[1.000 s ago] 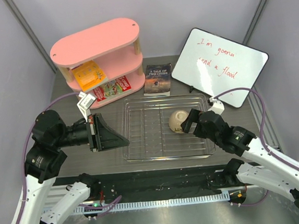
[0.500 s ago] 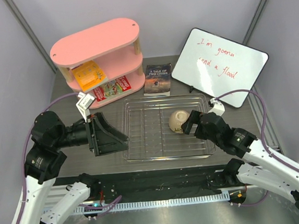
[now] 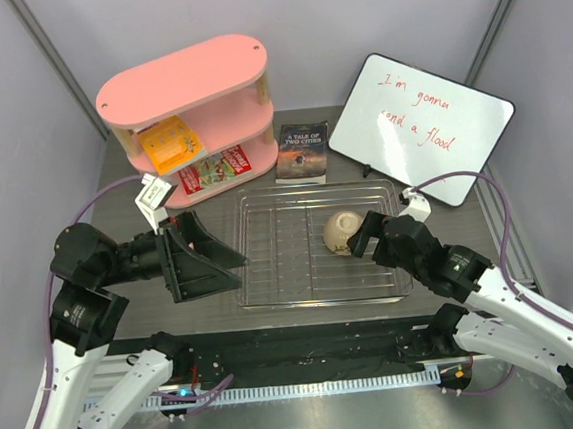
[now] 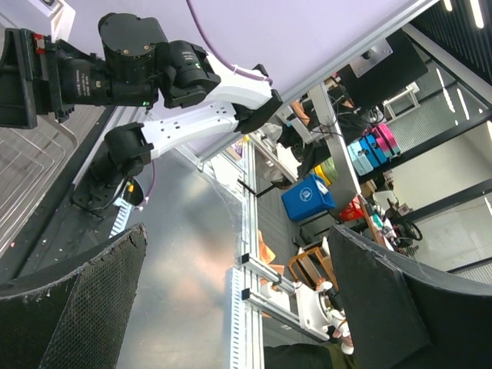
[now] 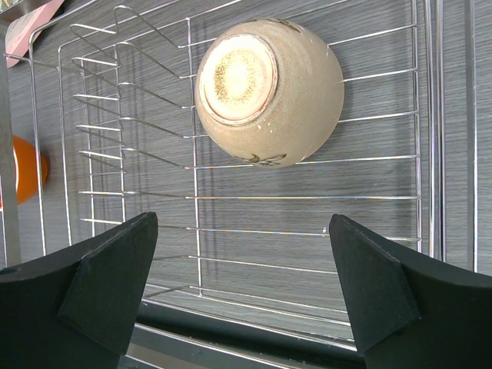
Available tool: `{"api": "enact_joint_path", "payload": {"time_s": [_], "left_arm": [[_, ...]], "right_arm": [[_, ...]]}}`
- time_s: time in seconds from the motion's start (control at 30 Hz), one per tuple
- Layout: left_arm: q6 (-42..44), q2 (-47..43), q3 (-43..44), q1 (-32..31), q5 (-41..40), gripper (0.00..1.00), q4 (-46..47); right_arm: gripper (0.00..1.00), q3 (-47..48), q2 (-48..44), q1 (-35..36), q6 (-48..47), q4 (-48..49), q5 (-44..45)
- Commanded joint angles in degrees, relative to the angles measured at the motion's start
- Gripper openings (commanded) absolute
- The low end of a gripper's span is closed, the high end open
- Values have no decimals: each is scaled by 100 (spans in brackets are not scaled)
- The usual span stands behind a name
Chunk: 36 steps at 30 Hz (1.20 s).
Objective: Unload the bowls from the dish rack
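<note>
A beige bowl (image 3: pixel 340 232) (image 5: pixel 269 91) lies tipped on its side in the right half of the silver wire dish rack (image 3: pixel 282 275) (image 5: pixel 192 197), its foot ring facing my right wrist camera. My right gripper (image 3: pixel 365 234) (image 5: pixel 246 284) hovers open just right of that bowl, with nothing between its fingers. At the rack's left rim my left gripper (image 3: pixel 233 271) (image 4: pixel 234 307) stands wide open and empty, turned sideways toward the right arm. A rounded orange thing (image 5: pixel 23 169), perhaps a bowl, shows blurred beyond the rack's left rim.
A pink oval shelf unit (image 3: pixel 191 92) with books stands at the back left. A dark paperback (image 3: pixel 303 151) lies behind the rack. A whiteboard (image 3: pixel 419 123) with red writing leans at the back right.
My left gripper has gone from shut to wide open, and its arm has drawn back a little to the left. The right arm and the beige bowl have hardly moved.
</note>
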Motion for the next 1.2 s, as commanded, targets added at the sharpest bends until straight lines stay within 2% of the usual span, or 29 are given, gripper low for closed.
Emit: {"api": "enact_joint_path", "payload": {"time_s": [0.0, 0.33, 0.4, 0.47, 0.7, 0.73, 0.8, 0.83, 0.9, 0.97, 1.03, 1.17], "left_arm": [[-129, -9, 106, -2, 138, 100, 382], [-349, 87, 263, -2, 261, 100, 716], [-175, 175, 360, -2, 244, 100, 481], [272, 263, 571, -2, 138, 100, -141], [204, 517, 370, -2, 165, 100, 180], [335, 562, 396, -2, 104, 99, -168], [1116, 720, 553, -2, -317, 98, -853], [1423, 929, 632, -2, -580, 98, -1623], [1863, 1106, 634, -2, -1073, 97, -2033], [1936, 1309, 502, -2, -1303, 96, -2175], [1945, 1475, 238, -11, -1417, 96, -1913], [2181, 2071, 281, -177, -1926, 96, -1920]], "right_arm": [[100, 67, -18, -26, -106, 163, 29], [100, 102, 87, -26, -132, 181, 47], [100, 137, 87, -26, -150, 172, 29], [100, 216, 122, -26, -194, 129, -6], [100, 401, 87, -26, -203, 58, -173], [100, 409, 0, -26, -177, 23, -181], [100, 418, -88, -26, -176, -3, -190], [100, 444, -124, -26, -202, -64, -164], [100, 602, -211, -26, -273, -205, -68], [100, 734, -247, -26, -413, -486, 187], [100, 919, -221, -35, -510, -688, 354], [100, 972, 16, -26, -563, -856, 355]]}}
